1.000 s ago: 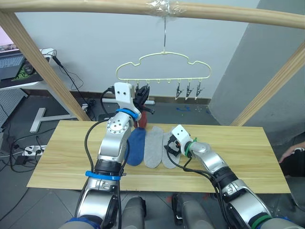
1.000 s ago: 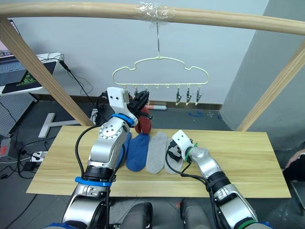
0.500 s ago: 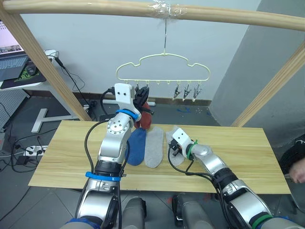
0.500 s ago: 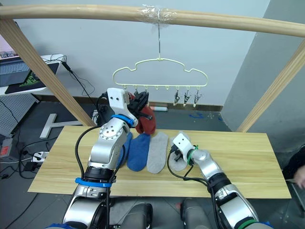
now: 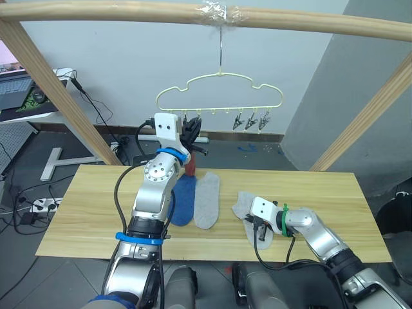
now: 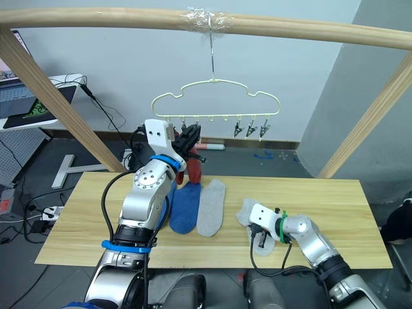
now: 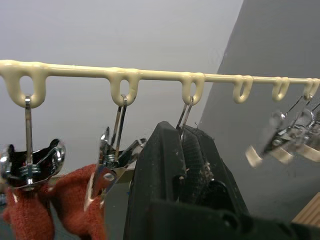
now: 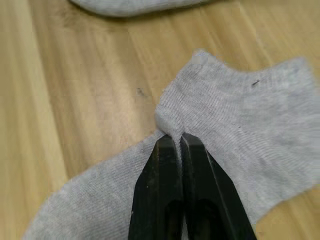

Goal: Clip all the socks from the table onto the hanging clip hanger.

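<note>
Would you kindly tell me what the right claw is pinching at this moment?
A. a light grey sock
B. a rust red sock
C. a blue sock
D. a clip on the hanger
A. The right claw is shut on a fold of the light grey sock, which lies on the wooden table apart from the other socks.
</note>
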